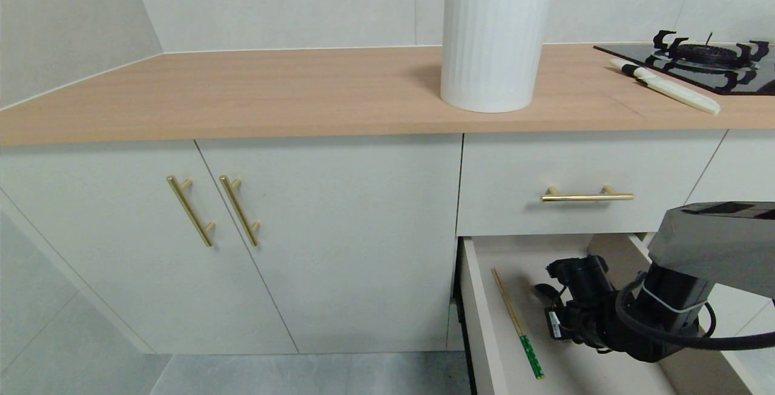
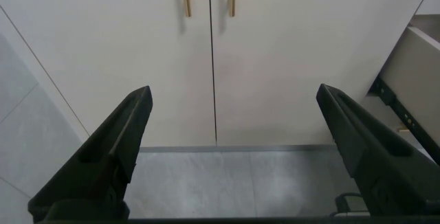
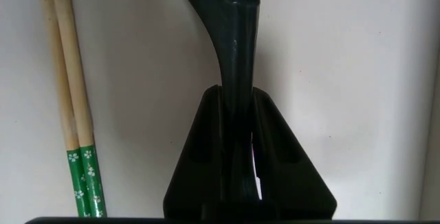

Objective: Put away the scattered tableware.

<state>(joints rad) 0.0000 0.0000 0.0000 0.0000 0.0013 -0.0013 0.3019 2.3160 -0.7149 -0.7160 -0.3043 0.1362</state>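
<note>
Black spoon (image 3: 237,38) handle sits between the two fingers of the right gripper (image 3: 238,107), which is clenched on it from both sides. The grip is on the thin part of the handle, with the bowl pointing forward, away from the wrist. I think this is so that the wide end can reach the drawer floor first. In the head view the right gripper (image 1: 554,301) is low inside the open drawer (image 1: 478,310), and the spoon (image 1: 540,290) is close above its pale floor; I cannot tell whether it touches.

Just beside the spoon lies a pair of wooden chopsticks (image 3: 72,100) with green ends, flat on the drawer floor and parallel to each other. The spoon is held nearly in line with them, probably to lie neatly beside them.

The left gripper (image 2: 232,93) is released, its fingers wide apart and holding nothing, low in front of the closed cupboard doors (image 2: 275,59). It seems to wait out of the way.

On the bench (image 1: 272,86) above, a white knife (image 1: 666,87) lies beside the gas stove (image 1: 708,56), well apart from the drawer. By my judgement it is tableware not yet put away. A tall white ribbed vase (image 1: 490,31) stands upright on the bench.
</note>
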